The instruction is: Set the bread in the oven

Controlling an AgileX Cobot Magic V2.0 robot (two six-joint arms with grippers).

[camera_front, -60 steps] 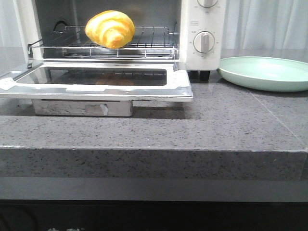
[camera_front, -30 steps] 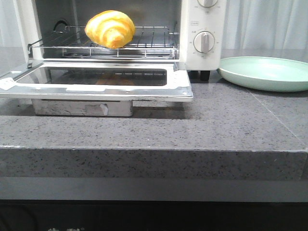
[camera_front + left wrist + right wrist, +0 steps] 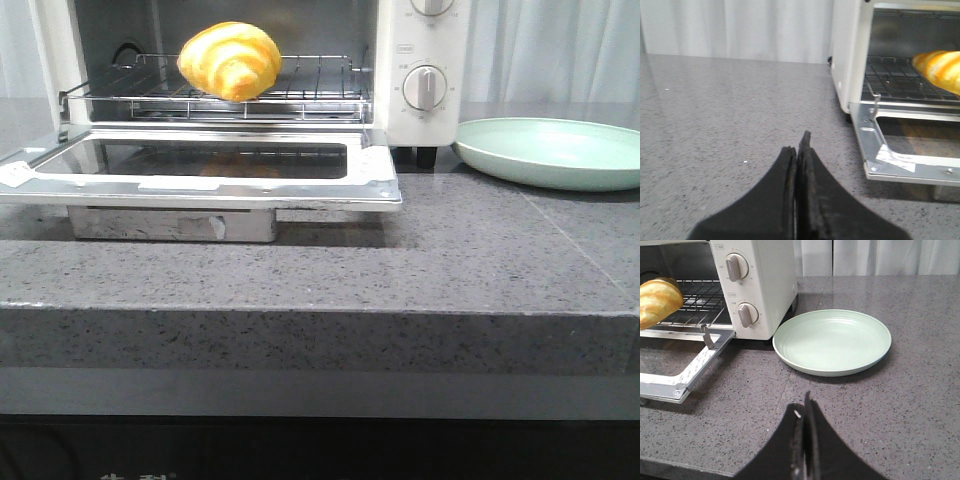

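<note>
The golden striped bread (image 3: 230, 60) lies on the wire rack inside the white oven (image 3: 420, 60), whose glass door (image 3: 200, 165) hangs open and flat. The bread also shows in the left wrist view (image 3: 940, 70) and in the right wrist view (image 3: 657, 302). My left gripper (image 3: 797, 147) is shut and empty, low over the counter beside the oven's left side. My right gripper (image 3: 804, 407) is shut and empty, over the counter in front of the plate. Neither gripper shows in the front view.
A pale green plate (image 3: 550, 150) sits empty to the right of the oven, seen also in the right wrist view (image 3: 832, 340). The open door juts out over the grey stone counter (image 3: 400, 270). White curtains hang behind.
</note>
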